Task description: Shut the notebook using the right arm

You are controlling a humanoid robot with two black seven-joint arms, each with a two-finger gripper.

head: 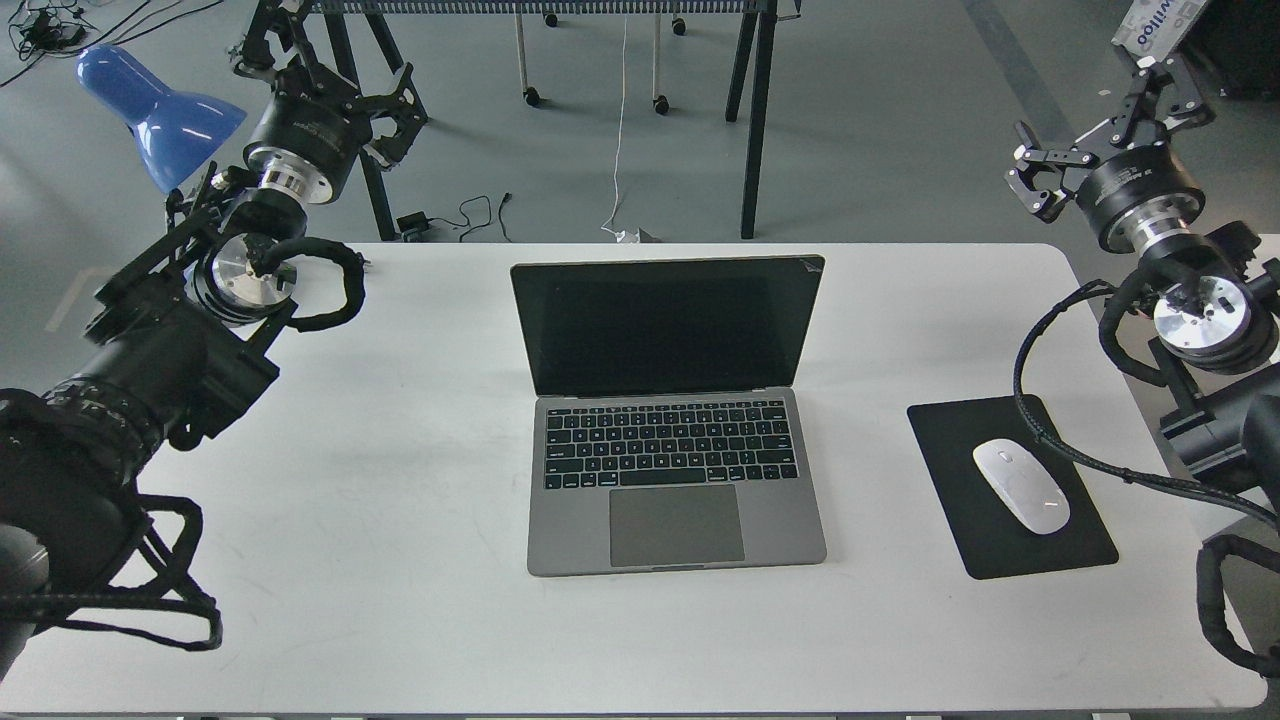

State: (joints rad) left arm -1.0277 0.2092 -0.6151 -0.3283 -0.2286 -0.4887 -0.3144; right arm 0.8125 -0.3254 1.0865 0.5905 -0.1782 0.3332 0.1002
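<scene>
The space-grey notebook stands open in the middle of the white table, with its black screen upright and facing me and the keyboard and trackpad showing. My right gripper is open and empty, held past the table's far right corner, well right of the screen's top edge and apart from it. My left gripper is open and empty past the far left corner, beside the blue lamp.
A white mouse lies on a black mousepad right of the notebook, close under my right arm's cable loop. Table legs and castors stand on the floor beyond the far edge.
</scene>
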